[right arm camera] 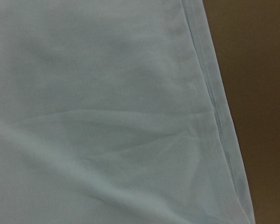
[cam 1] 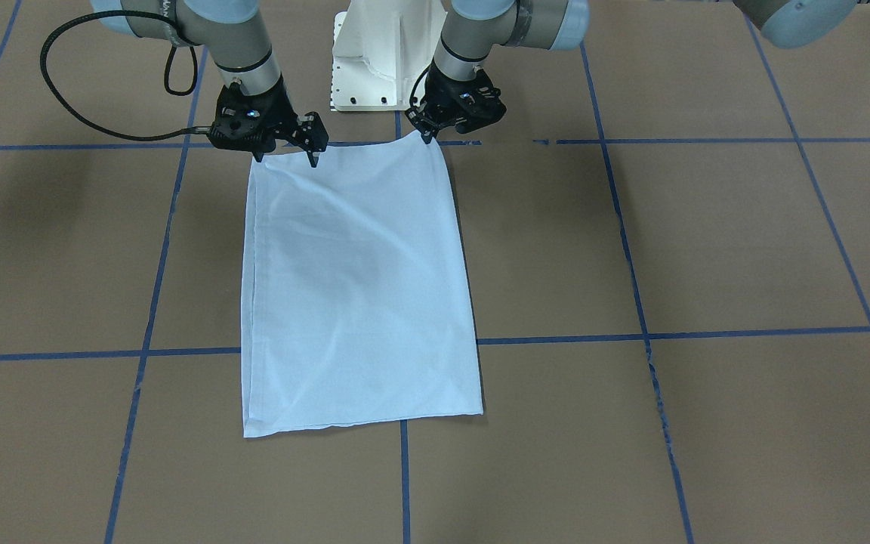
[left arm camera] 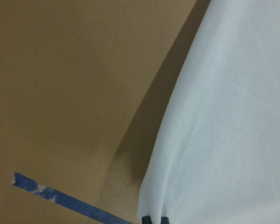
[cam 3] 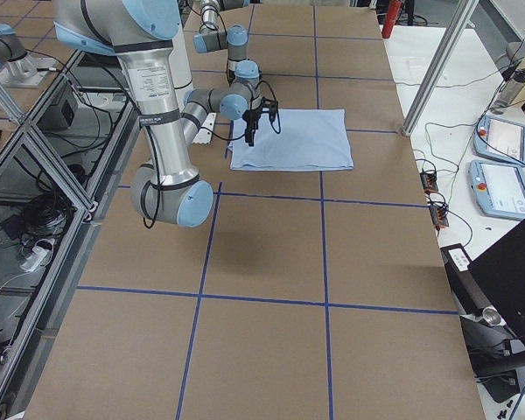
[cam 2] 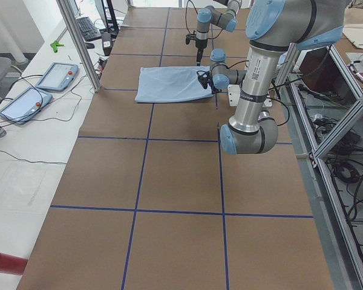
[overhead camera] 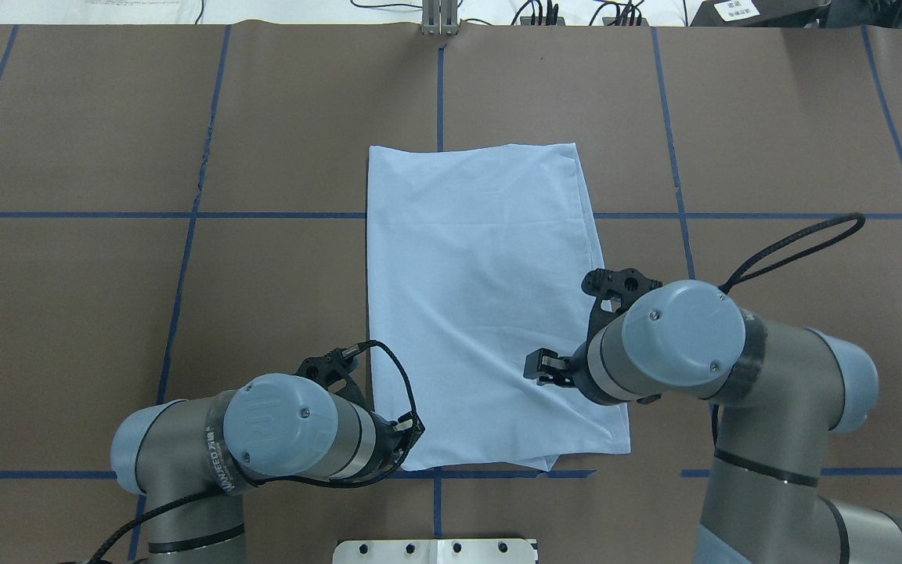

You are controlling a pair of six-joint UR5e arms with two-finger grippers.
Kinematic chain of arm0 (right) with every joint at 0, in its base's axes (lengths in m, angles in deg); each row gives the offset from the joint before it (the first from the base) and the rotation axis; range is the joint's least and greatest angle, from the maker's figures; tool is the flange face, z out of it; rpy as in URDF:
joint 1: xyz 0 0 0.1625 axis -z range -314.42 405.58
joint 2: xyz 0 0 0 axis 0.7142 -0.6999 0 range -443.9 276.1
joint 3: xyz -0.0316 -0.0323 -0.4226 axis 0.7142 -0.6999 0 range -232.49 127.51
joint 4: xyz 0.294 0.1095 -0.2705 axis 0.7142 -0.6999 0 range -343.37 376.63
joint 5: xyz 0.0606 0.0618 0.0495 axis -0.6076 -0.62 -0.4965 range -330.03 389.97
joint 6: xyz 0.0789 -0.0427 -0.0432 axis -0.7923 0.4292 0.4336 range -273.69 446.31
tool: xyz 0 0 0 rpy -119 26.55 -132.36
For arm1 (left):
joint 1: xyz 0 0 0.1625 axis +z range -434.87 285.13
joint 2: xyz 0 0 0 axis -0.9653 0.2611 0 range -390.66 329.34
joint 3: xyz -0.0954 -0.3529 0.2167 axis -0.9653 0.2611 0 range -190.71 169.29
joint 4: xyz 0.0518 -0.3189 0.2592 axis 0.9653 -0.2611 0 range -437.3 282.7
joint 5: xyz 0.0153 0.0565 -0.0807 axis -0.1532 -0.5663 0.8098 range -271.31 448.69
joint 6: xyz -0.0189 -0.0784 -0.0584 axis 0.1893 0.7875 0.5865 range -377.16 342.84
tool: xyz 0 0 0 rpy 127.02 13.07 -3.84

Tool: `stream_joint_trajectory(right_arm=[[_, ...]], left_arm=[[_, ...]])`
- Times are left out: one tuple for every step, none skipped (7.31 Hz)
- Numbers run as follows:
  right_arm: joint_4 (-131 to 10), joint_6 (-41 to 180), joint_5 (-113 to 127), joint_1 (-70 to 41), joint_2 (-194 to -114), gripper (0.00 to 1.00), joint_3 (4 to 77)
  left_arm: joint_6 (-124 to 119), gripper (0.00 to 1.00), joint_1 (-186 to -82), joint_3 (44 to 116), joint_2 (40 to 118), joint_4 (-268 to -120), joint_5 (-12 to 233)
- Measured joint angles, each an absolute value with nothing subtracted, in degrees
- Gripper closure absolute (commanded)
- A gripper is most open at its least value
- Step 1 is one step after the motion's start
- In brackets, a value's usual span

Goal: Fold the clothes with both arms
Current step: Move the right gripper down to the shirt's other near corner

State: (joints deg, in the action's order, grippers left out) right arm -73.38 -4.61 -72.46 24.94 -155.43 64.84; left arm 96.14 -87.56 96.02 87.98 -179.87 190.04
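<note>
A table covered in brown paper [cam 1: 707, 242] is marked into large squares by blue tape lines [cam 1: 707, 332]. The robot's white pedestal base [cam 1: 374, 60] stands at its near edge. Aluminium frame posts [cam 2: 78, 42] and grey teach pendants [cam 2: 57, 75] sit off the operators' side. The right gripper [cam 1: 285, 155] has its jaws spread wide. Its two fingertips point down onto the robot-side edge of the light blue T-shirt [cam 1: 359, 287] near one corner, gripping nothing; whether the tips touch the cloth cannot be told. The left gripper [cam 1: 426, 134] is at the other robot-side corner with its jaws drawn together on the fabric. That corner peaks up slightly, and the left wrist view shows shadow under the raised edge. The T-shirt lies folded into a smooth rectangle near the table's middle. Its long axis runs straight away from the robot, and a stitched hem [right arm camera: 210, 93] follows the long side on the robot's right. Which end is the collar cannot be told.
</note>
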Motion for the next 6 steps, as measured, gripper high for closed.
stream_joint_trajectory(right_arm=[[-73.4, -11.7, -69.3, 28.4, -155.5, 0.00, 64.7], [-73.4, -16.4, -66.0, 31.6, -155.5, 0.00, 64.6], [-73.4, -19.0, -64.2, 33.6, -155.4, 0.00, 64.1], [-73.4, -21.0, -63.4, 34.6, -155.3, 0.00, 63.1], [-73.4, -22.5, -62.7, 35.1, -155.2, 0.00, 62.1], [-73.4, -23.3, -62.2, 35.2, -155.1, 0.00, 61.6]], left_arm=[[96.1, 1.00, -87.5, 95.9, 88.0, -179.9, 190.1], [96.1, 1.00, -87.5, 95.7, 88.0, -180.1, 190.1], [96.1, 1.00, -87.5, 95.6, 88.1, -180.2, 190.1], [96.1, 1.00, -87.5, 95.6, 88.2, -180.3, 190.0], [96.1, 1.00, -87.5, 95.6, 88.3, -180.3, 190.0], [96.1, 1.00, -87.5, 95.7, 88.4, -180.2, 190.0]])
